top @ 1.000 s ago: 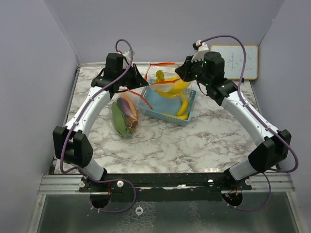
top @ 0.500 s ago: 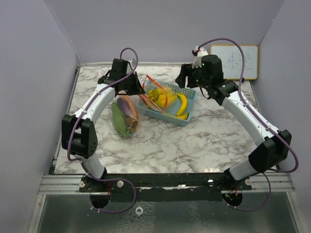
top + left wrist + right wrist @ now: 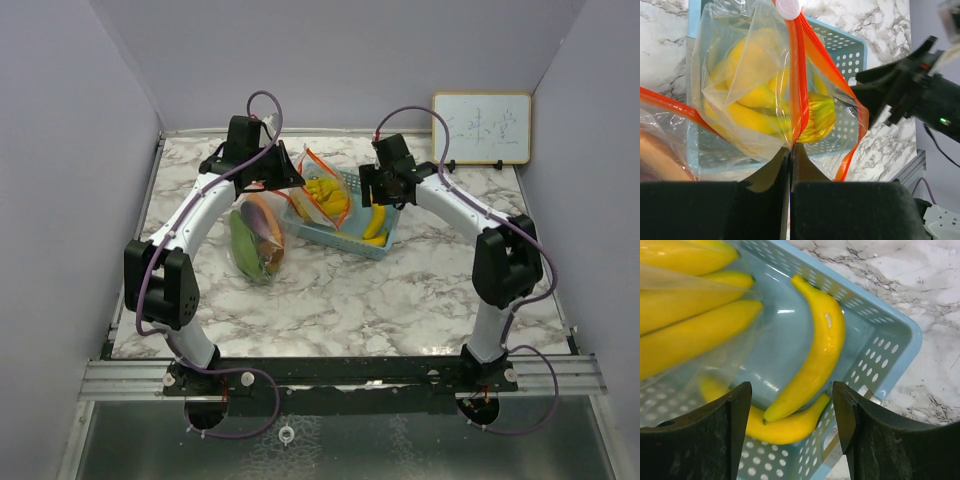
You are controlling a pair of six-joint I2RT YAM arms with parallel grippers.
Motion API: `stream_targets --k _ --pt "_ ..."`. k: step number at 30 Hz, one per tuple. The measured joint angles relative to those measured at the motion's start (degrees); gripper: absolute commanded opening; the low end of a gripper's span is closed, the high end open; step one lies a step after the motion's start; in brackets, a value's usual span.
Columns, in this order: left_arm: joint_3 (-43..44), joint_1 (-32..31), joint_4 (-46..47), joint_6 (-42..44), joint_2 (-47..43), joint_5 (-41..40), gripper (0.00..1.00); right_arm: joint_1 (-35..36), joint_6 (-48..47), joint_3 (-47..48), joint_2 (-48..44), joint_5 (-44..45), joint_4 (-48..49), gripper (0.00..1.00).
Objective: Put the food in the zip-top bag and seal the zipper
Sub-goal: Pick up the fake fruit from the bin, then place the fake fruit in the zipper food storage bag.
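Scene on the marble-patterned desk [image 3: 350, 290], read from left to right, with places given against the blue perforated plastic basket [image 3: 340, 240].

Left of the basket, just beside its left end, a long green leafy vegetable [image 3: 241, 245] and a purple eggplant [image 3: 262, 222] lie together on the desk under clear plastic.

Above the basket's left end, the left claw [image 3: 791, 150] is clenched, pinching the orange zipper strip of a clear zip-top plastic bag [image 3: 740, 65]. The bag hangs over the basket's left half, its white slider [image 3: 790, 6] at the far end of the strip. Several yellow bananas [image 3: 750, 115] sit inside the bag.

In the basket's right half, two loose yellow bananas [image 3: 822, 355] lie curved on the floor, one touching the other near the right wall and outside the bag.

Directly over these loose bananas hangs the right claw [image 3: 791, 390], its jaws spread wide and gripping nothing.

Right of the basket and well apart, a small wood-framed whiteboard [image 3: 481, 127] leans against the back wall.
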Motion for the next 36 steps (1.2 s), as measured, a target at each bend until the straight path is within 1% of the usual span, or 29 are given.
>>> stream_targets --k 4,9,11,14,15,17,21,22,23,24,27,31,34,36 --pt "-0.66 0.00 0.28 -0.39 -0.31 0.59 0.00 0.00 -0.02 2.03 5.90 2.27 -0.98 0.66" --pt "-0.66 0.00 0.31 -0.44 -1.18 0.81 0.00 -0.15 -0.15 3.06 10.43 4.52 -1.36 0.66" --pt "-0.66 0.00 0.31 -0.46 -1.70 0.87 0.00 -0.15 -0.39 3.74 11.80 5.40 -1.33 0.64" --pt "-1.09 0.00 0.42 -0.59 -2.49 0.90 0.00 -0.11 -1.16 4.44 13.60 6.16 -0.87 0.58" --pt "-1.36 0.00 0.50 -0.61 -2.73 0.94 0.00 -0.13 -1.22 4.44 13.81 6.25 -0.81 0.53" --pt "-1.75 0.00 0.52 -0.66 -2.97 1.05 0.00 -0.15 -1.62 4.42 14.14 6.47 -0.83 0.38" --pt "-2.64 0.00 0.85 -0.98 -2.99 1.46 0.00 -0.15 -2.21 3.15 13.88 6.78 0.70 0.20" --pt "-3.02 0.00 1.07 -1.09 -2.99 1.57 0.00 -0.15 -2.73 2.36 13.55 6.78 1.75 0.11" --pt "-3.34 0.00 1.16 -1.25 -2.99 1.70 0.00 -0.15 -2.73 2.36 13.55 6.78 1.75 0.06" --pt "-3.54 0.00 1.16 -1.33 -2.99 1.81 0.00 -0.24 -3.15 1.18 12.63 6.78 1.86 0.04" --pt "-3.98 0.00 1.20 -1.49 -2.99 1.92 0.00 -0.24 -3.82 -0.90 10.01 6.62 2.12 0.03" --pt "-4.48 0.00 1.22 -1.49 -2.99 1.92 0.00 -0.24 -5.09 -2.25 3.15 6.12 2.29 0.03" --pt "-4.66 0.00 1.22 -1.49 -2.99 1.95 0.00 -0.26 -7.28 -4.15 -5.95 2.38 6.36 0.03" --pt "-4.68 0.00 1.22 -1.49 -2.99 1.95 0.00 -0.26 -8.09 -5.25 -12.41 -2.34 10.73 0.03"
